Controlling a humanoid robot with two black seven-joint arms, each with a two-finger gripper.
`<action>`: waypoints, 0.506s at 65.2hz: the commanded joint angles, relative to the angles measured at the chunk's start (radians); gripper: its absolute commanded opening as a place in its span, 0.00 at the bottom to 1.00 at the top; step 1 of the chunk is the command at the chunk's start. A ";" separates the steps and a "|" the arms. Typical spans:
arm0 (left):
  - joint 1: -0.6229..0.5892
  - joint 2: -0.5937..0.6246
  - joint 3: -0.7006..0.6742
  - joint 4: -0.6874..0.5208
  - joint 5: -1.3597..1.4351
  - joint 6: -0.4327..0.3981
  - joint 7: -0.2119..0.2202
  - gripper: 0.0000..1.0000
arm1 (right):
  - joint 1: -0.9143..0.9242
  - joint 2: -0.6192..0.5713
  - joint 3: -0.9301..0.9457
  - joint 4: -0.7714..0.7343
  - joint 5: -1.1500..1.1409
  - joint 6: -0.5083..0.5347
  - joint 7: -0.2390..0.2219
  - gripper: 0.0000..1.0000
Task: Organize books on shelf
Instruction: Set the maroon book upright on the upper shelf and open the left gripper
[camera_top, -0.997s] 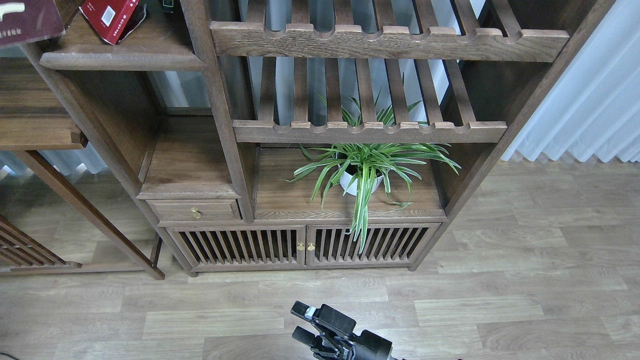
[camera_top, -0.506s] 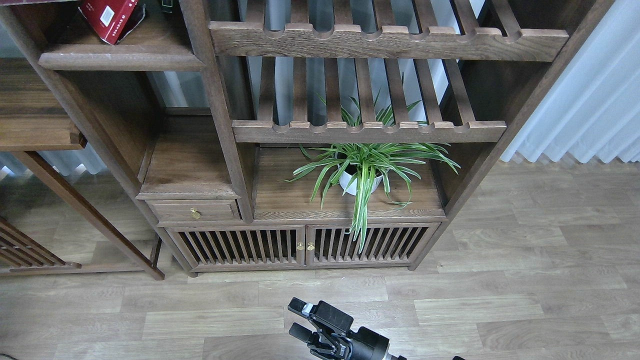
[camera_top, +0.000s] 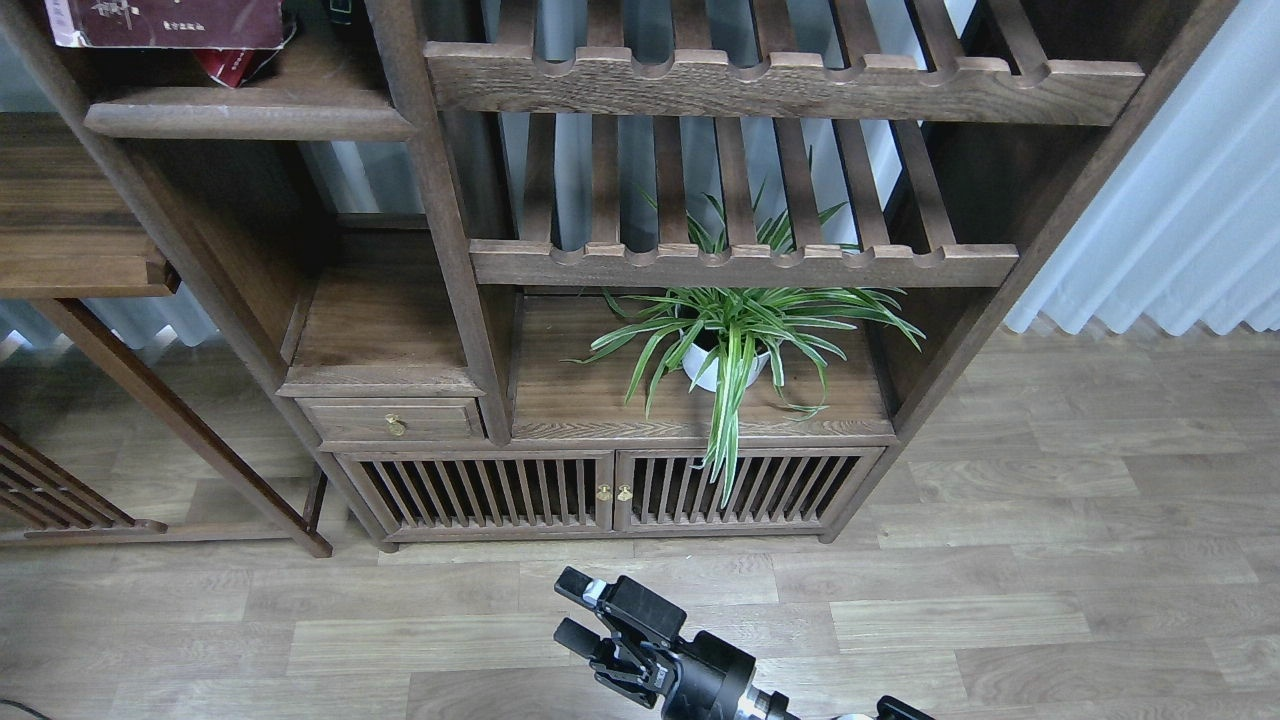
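Observation:
The dark maroon book (camera_top: 160, 22) with white characters shows at the top left, over the solid dark-brown shelf (camera_top: 250, 115). It covers most of the red book (camera_top: 228, 64), of which only a corner shows. What holds or supports the maroon book is cut off by the frame's top edge. The white-lavender book is out of view. My right gripper (camera_top: 572, 610) is low at the bottom centre, above the floor, with its two fingers apart and nothing between them. My left gripper is out of view.
Two slatted racks with notched front rails (camera_top: 740, 265) fill the bookcase's middle. A potted spider plant (camera_top: 725, 345) stands on the lower board, above a slatted-door cabinet (camera_top: 610, 490) and to the right of a small drawer (camera_top: 392, 422). A side table (camera_top: 70, 265) is at the left, a curtain (camera_top: 1170, 220) at the right.
The maroon book left the top-left corner, then came back lying across the shelf in front of the red book. My right gripper rose a little, up and to the left.

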 joint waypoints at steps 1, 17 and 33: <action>-0.020 -0.021 0.008 0.079 0.001 0.000 0.000 0.03 | -0.001 0.001 0.000 0.000 0.001 0.000 0.000 0.99; -0.035 -0.074 0.023 0.143 0.000 0.000 0.000 0.06 | 0.000 0.015 -0.002 0.000 0.001 0.000 0.000 0.98; -0.017 -0.101 0.055 0.140 -0.002 0.000 0.000 0.33 | -0.003 0.013 -0.003 0.000 0.001 0.000 0.000 0.98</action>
